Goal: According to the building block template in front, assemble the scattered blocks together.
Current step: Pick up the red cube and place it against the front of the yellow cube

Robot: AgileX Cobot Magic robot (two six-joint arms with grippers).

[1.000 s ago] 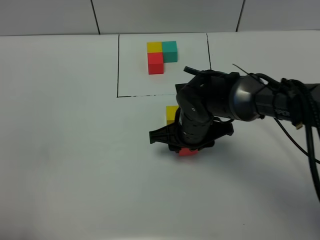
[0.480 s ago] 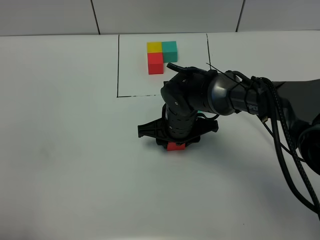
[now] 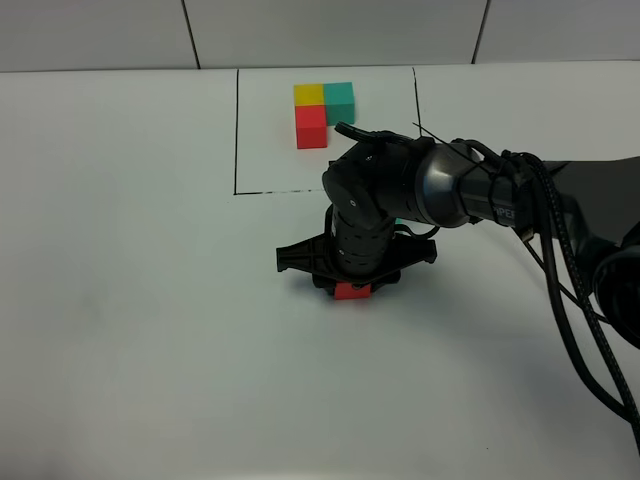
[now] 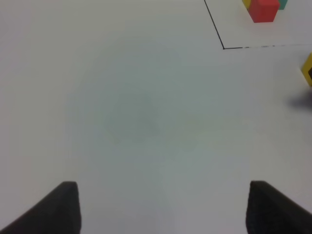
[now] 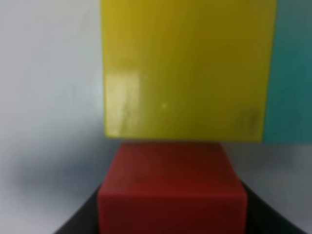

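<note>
I have the right gripper (image 3: 353, 284) clenched on the red cube (image 5: 171, 187), just beside the yellow cube (image 5: 187, 68); the teal cube (image 5: 293, 68) adjoins that; my left gripper (image 4: 163, 207) hangs released over the table (image 4: 146, 97).

A white matte table (image 3: 120, 300) fills nearly the whole scene. Behind the table's far edge rises a wall (image 3: 330, 30) of pale grey panels split by thin dark seams (image 3: 190, 35). Light falls evenly on the table, leaving only soft, faint shadows.
</note>
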